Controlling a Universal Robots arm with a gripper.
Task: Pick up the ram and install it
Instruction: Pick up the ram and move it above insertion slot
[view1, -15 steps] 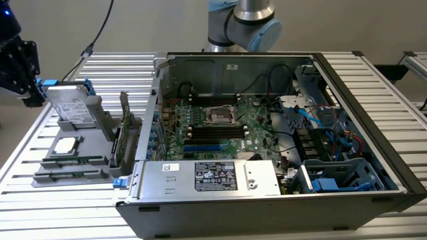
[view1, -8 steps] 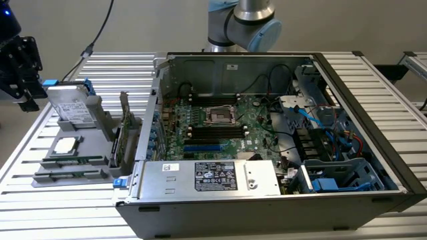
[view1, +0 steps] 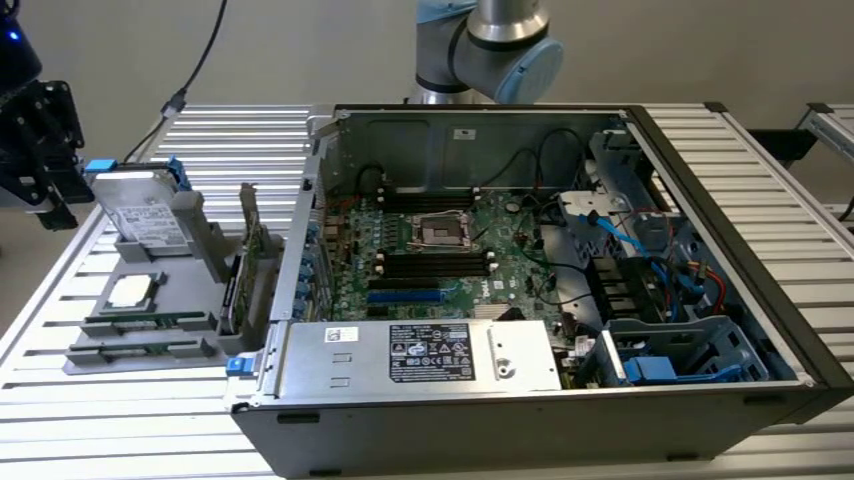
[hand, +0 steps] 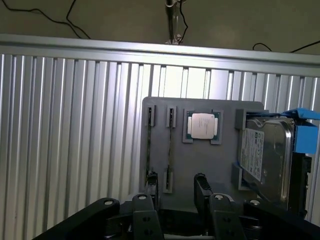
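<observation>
Closest to the wrist camera, the gripper (hand: 176, 184) hangs released, jaws apart with nothing between them. Its two black fingers (hand: 201, 186) hover above a grey tray (hand: 225, 107). Beyond the fingertips, two ram sticks (hand: 171, 150) sit on edge in the tray's parallel grooves, side by side and apart from each other. One finger lines up near the outer stick and the other falls toward the CPU (hand: 202, 125), so the inner stick lies roughly under the gap. The CPU rests flat in a square recess just beside the sticks. Past it, a hard drive (hand: 265, 155) stands on edge against a blue bracket (hand: 306, 132).

In the exterior view the gripper is at the upper left of the frame, raised over the tray's far end. The tray sits at the lower left on a slatted metal table (view1: 747, 150), with the ram sticks lying along its near edge. A card (view1: 250, 250) stands upright between the tray and the open case (view1: 747, 400), which takes up the centre and right. Inside the case, the motherboard (view1: 467, 250) lies flat, with long black slots (view1: 430, 262) near its socket (view1: 441, 230). A power supply (view1: 420, 355) sits at the lower centre. The arm (view1: 487, 45) rises at the top centre, behind the case.
</observation>
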